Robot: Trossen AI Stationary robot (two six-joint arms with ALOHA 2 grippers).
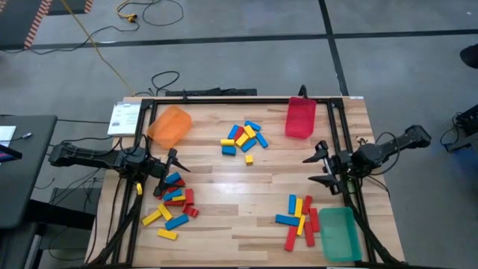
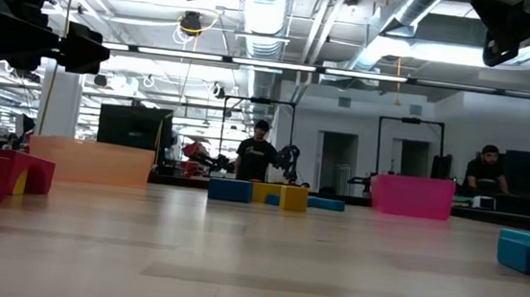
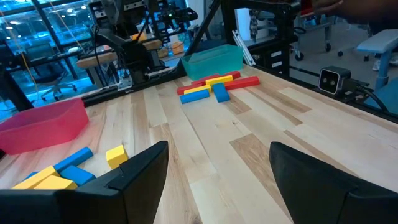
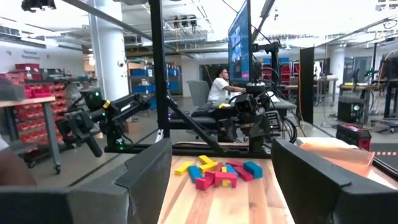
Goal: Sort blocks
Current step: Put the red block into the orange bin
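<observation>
Red, blue and yellow blocks lie flat on the wooden table in three heaps: one at the near left [image 1: 173, 203], one at the far middle [image 1: 243, 138] and one at the near right [image 1: 299, 218]. My left gripper [image 1: 173, 168] stands open at the left edge, just beyond the near-left heap. In its wrist view its fingers [image 3: 217, 180] frame bare table. My right gripper [image 1: 317, 166] stands open at the right edge, raised off the table. Its wrist view [image 4: 221, 180] looks across at the near-left heap [image 4: 217, 171]. Neither gripper has anything between its fingers.
An orange bin [image 1: 169, 125] lies at the far left, a red bin [image 1: 300, 118] at the far right and a green bin [image 1: 340, 233] at the near right corner. A dark frame [image 1: 224, 99] runs along the table's far edge. People sit in the room behind.
</observation>
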